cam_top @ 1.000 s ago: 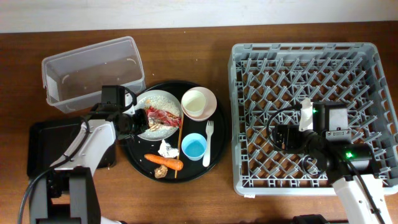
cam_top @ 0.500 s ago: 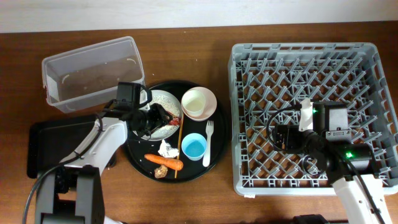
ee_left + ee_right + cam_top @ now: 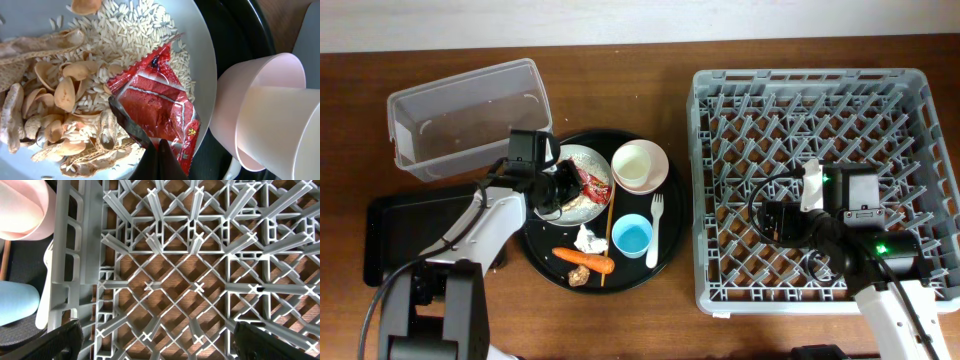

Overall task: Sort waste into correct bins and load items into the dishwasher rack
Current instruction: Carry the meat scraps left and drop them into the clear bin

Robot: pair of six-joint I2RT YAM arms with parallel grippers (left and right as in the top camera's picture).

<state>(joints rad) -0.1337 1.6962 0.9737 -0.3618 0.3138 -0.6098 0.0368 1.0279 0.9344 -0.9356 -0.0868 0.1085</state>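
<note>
My left gripper (image 3: 568,187) is over the round white plate (image 3: 578,160), shut on the lower edge of the shiny red wrapper (image 3: 160,107), which lies on rice and beige scraps (image 3: 75,95). The wrapper also shows in the overhead view (image 3: 593,182). The cream bowl (image 3: 640,166) seems to hold the small white cup (image 3: 282,135). The blue cup (image 3: 632,237), white fork (image 3: 654,228), tissue (image 3: 586,238), carrot (image 3: 585,259) and brown bits (image 3: 578,277) lie on the round black tray. My right gripper (image 3: 170,347) is open and empty over the grey rack (image 3: 910,120).
The clear tub (image 3: 470,118) stands at the back left. The flat black tray (image 3: 405,235) lies under my left arm. The round black tray (image 3: 545,262) sits between them and the rack. The right wrist view shows the rack's lattice floor (image 3: 200,255) over brown table.
My left gripper has moved right across the plate to the red wrapper and closed on it. The right arm has not moved.
</note>
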